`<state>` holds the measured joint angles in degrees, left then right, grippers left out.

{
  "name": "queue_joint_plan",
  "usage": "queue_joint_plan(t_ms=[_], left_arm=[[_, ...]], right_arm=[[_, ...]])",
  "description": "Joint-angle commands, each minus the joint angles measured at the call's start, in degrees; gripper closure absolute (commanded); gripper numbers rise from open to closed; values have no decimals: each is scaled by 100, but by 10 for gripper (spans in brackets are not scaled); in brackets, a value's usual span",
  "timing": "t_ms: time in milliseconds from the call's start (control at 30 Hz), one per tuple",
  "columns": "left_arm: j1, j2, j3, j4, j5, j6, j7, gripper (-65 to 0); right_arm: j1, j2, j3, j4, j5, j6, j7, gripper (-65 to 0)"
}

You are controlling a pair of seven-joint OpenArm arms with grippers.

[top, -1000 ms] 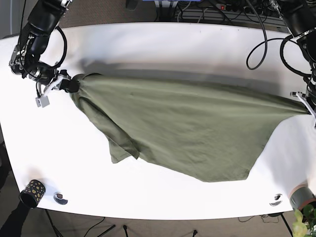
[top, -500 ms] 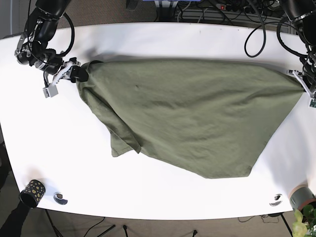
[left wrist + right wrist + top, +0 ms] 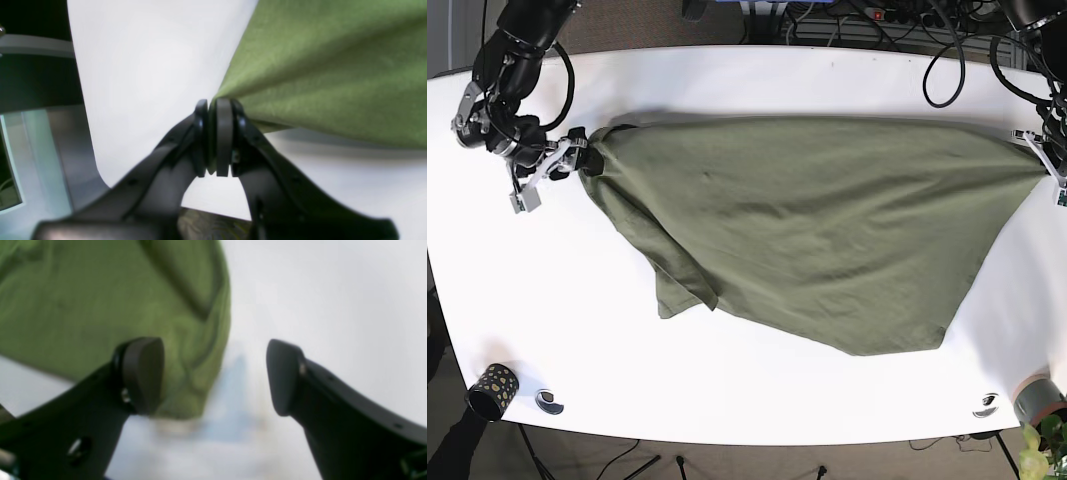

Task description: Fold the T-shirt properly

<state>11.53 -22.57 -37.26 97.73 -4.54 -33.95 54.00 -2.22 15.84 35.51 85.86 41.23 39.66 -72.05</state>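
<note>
The olive-green cotton T-shirt point(image 3: 817, 230) is lying spread across the middle of the white table point(image 3: 757, 400), reaching toward both side edges. The left gripper point(image 3: 217, 136) is pinching one corner of it tight (jaws fully closed on fabric), while the right gripper point(image 3: 213, 376) is gaping wide beside the opposite bunched corner, gripping nothing.

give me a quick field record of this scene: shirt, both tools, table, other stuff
shirt: olive T-shirt spread across the table, near edge uneven
left tool: left tool shut on a shirt corner
right tool: right tool open, shirt edge beside one finger, not pinched
table: white table
other: dotted cup at the near corner on the right arm's side
</note>
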Motion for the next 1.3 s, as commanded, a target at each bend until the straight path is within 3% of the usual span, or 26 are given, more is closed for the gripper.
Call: queue_joint_plan(t_ms=[0,200,533,700,733,800,867,967,1000,1100,1167,1267], left_arm=[[3,-139,-50,112,1,-29,-85,0],[38,-130,-50,86,1,-178,-85,0],[3,-130,-200,148,1,-178,-85,0],[-129,-130,-261,350,18,-178,-77,0],[-138,-130,-270,359,18,-178,-68,0],[-146,-139,-270,359,36,-178,-59,-4],[-155,-139,-270,359,36,-178,-59,-38],[-155,-139,-244,359,18,-178,-6,-165],[-155,-139,-244,367,1,-178,90,-235],[-217,-139,-244,499,1,-178,319,-400],[-313,-139,-235,543,-8,-178,328,-457],[-586,-69,-156,526,-8,-178,319,-449]], right_arm=[[244,109,23,112,-172,34,80,-471],[780,12,-144,-99,-813,34,80,-474],[683,-58,-285,-670,-822,34,264,-468],[543,-252,-294,-670,-840,34,273,-461],[472,-252,-294,-670,-822,34,273,-444],[428,-375,-294,-670,-831,34,282,-342],[420,-454,-294,-670,-840,34,282,-246],[411,-524,-294,-661,-840,34,282,-84],[411,-533,-294,-661,-840,34,282,-33],[420,-533,-294,-661,-831,34,282,-10],[428,-533,-294,-661,-831,34,282,-17],[437,-533,-302,-661,-831,34,282,-19]])
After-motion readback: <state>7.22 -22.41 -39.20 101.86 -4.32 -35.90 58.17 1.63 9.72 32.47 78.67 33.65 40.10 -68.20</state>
